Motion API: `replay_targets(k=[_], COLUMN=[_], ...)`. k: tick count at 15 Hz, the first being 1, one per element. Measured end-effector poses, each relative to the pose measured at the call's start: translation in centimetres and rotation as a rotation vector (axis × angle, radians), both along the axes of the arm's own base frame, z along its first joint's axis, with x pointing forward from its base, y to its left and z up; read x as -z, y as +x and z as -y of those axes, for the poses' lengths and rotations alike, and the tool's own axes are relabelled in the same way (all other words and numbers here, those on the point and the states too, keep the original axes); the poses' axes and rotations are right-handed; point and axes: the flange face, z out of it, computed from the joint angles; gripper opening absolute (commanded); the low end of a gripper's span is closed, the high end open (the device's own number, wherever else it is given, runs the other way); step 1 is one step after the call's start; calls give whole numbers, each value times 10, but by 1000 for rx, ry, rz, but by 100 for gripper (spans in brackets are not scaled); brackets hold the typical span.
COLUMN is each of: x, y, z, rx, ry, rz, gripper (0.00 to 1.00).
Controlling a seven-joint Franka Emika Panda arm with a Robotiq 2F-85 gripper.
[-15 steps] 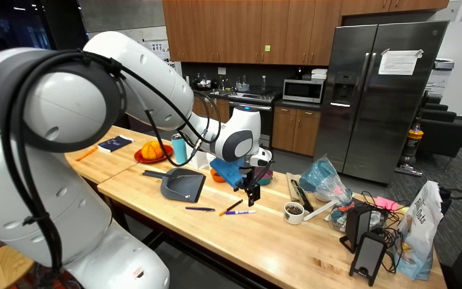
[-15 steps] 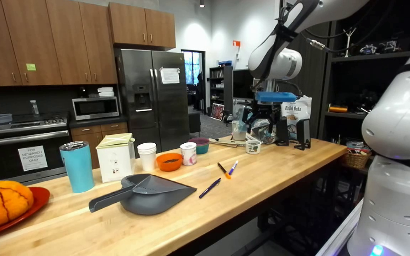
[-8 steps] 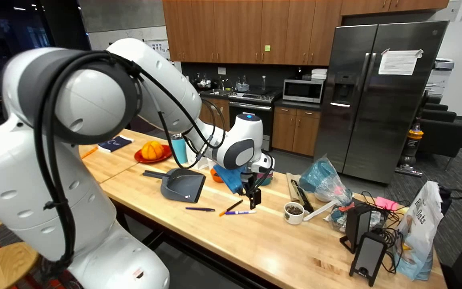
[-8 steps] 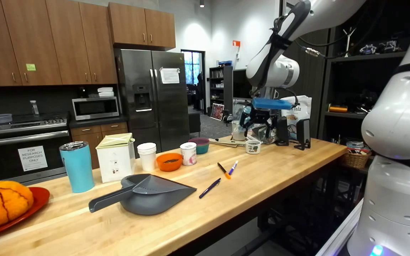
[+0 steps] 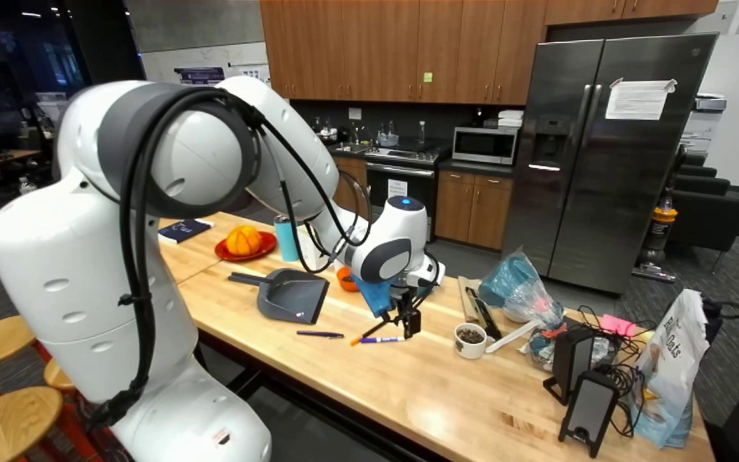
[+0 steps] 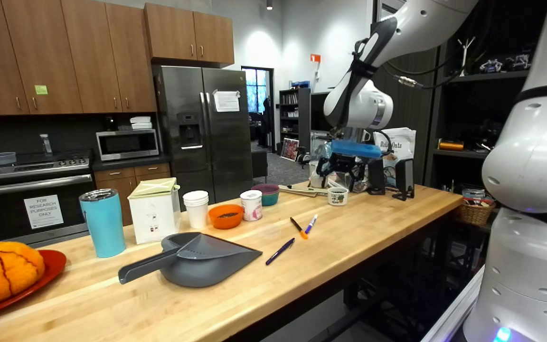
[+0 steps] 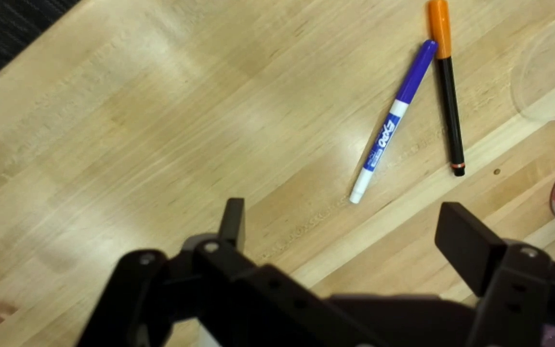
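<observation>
The purple marker (image 7: pixel 392 121) lies below the pincer (image 7: pixel 344 214), apparently off-centre.

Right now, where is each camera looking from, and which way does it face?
Wrist view: mounted by the pincer, facing down at the purple marker on the table; open jaws show.
An exterior view: beside the arm, facing across the table to the fridge; most of the arm shows.
An exterior view: near the pumpkin, facing along the table; arm and pincer show.
Both exterior views share fridge and pumpkin; all three share the purple marker.
</observation>
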Motion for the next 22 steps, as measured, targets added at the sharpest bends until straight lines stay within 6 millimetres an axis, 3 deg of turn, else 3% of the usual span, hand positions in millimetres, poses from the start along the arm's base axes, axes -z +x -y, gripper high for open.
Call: replay_targets(k=[10, 14, 22], x=[30, 48, 48], y=[13, 8, 10], z=[10, 5, 5], rx=[106, 43, 50], ry=[48, 81, 93], rz=[0, -81, -81], gripper=[100, 100, 100])
